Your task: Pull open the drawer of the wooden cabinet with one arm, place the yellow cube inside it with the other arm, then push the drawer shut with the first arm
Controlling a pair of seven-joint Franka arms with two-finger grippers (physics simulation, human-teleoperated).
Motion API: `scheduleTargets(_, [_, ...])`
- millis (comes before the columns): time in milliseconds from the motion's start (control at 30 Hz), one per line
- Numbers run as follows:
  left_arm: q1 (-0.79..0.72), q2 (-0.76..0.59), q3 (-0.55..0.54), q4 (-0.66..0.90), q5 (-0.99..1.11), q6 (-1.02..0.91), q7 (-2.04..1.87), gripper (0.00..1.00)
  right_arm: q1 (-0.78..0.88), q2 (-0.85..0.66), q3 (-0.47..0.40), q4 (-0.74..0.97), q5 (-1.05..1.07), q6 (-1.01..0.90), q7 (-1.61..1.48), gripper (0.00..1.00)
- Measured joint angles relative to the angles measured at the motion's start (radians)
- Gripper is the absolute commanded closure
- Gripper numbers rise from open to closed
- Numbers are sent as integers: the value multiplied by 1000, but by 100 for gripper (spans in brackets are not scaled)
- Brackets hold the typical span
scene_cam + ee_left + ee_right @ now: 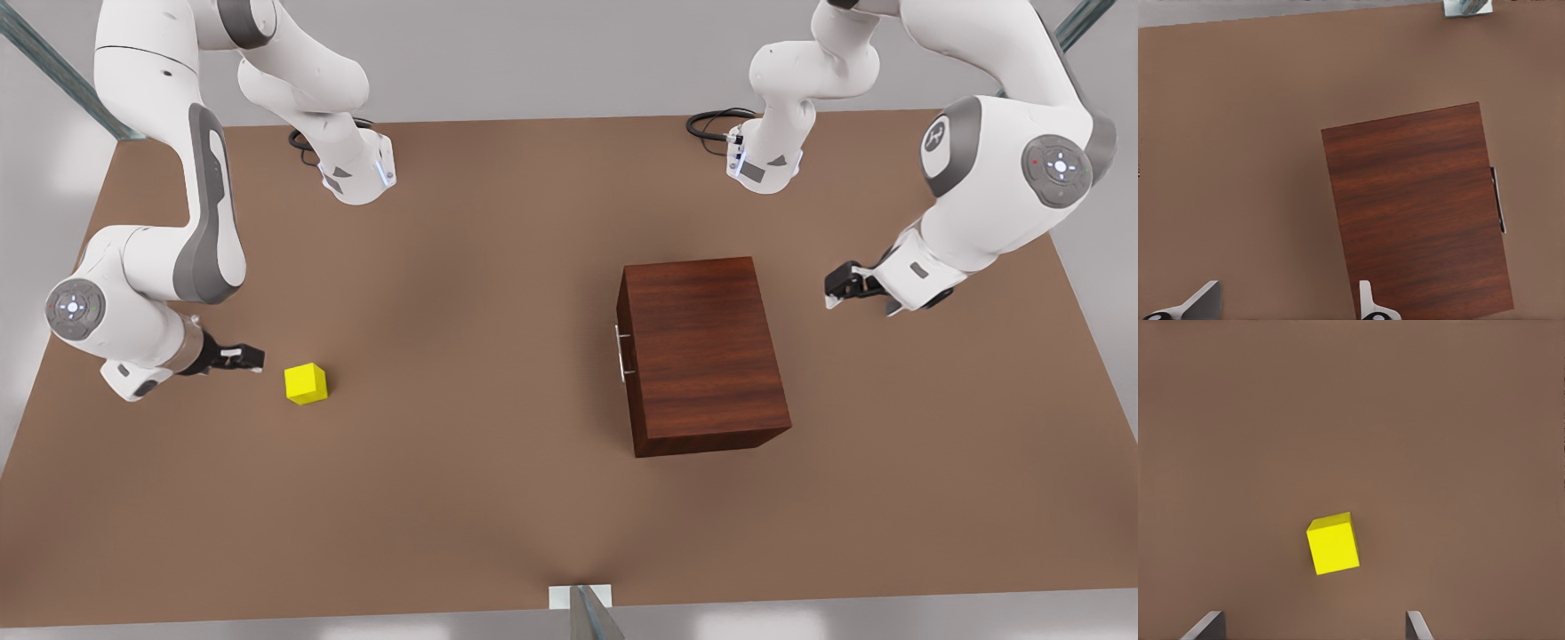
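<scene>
The wooden cabinet (702, 351) (1418, 213) stands right of the table's centre. Its drawer (629, 400) is pushed in flush, and the silver bar handle (624, 353) (1498, 200) faces the front view's left. My left gripper (832, 290) (1288, 293) hovers open just off the cabinet's back side, on the front view's right, touching nothing. The yellow cube (306, 383) (1333, 543) rests on the table at the front view's left. My right gripper (251, 357) (1313, 620) is open, a short way to the left of the cube and apart from it.
The brown table (462, 293) spreads wide between cube and cabinet. Both arm bases (360, 173) (765, 164) with black cables stand at the far edge. A metal post (582, 609) (1467, 7) rises at the near edge.
</scene>
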Motion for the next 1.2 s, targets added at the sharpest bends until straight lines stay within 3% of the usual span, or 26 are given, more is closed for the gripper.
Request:
scheduleTargets(233, [-30, -4, -24, -6, -1, -2, -15, 0, 1, 3, 0, 1, 0, 36, -5, 0])
scheduleTargets(400, [-366, 105, -32, 56, 83, 9, -133, 0, 0, 10, 1, 9, -2, 50, 22, 0])
scheduleTargets(600, [-578, 262, -32, 137, 144, 112, -389, 0, -15, 2, -11, 18, 42, 43, 189, 0])
scheduleTargets(833, [-621, 531, -10, 312, 242, 243, -678, 0, -15, 23, -11, 10, 79, 120, 529, 0])
scheduleTargets(1000, [-655, 595, -8, 309, 361, 251, -795, 0, -16, 32, -11, -3, 84, 173, 745, 0])
scheduleTargets(1200, [-672, 626, -7, 302, 477, 188, -893, 0, -8, -4, -3, -205, 81, 270, 936, 0])
